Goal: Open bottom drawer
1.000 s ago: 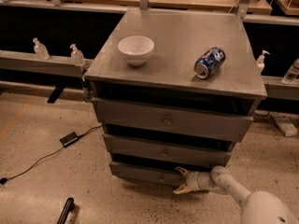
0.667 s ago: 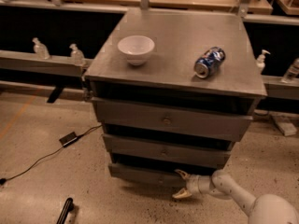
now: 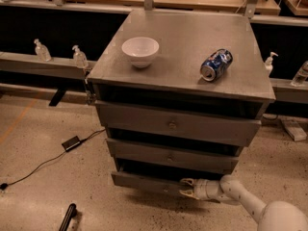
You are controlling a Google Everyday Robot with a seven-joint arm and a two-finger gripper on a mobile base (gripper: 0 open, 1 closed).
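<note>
The bottom drawer [image 3: 144, 181] is the lowest, slim grey front of the grey cabinet [image 3: 183, 37]. It stands a little out from the cabinet, with a dark gap above it. My gripper [image 3: 186, 187] comes in from the lower right and sits against the drawer front near its middle. Its pale fingers [image 3: 186, 181] are spread apart, one above the other. The drawer's knob is visible just left of the gripper. My arm [image 3: 240, 198] runs off to the bottom right corner.
A white bowl [image 3: 140, 50] and a blue can [image 3: 216, 64] lying on its side sit on the cabinet top. The top drawer [image 3: 173, 124] and middle drawer [image 3: 171, 157] are above. A cable with a black adapter [image 3: 71, 143] lies on the floor at left. Bottles stand on the ledge [image 3: 29, 61] behind.
My gripper shifted slightly at the bottom drawer's front. The drawer front has come out a little further.
</note>
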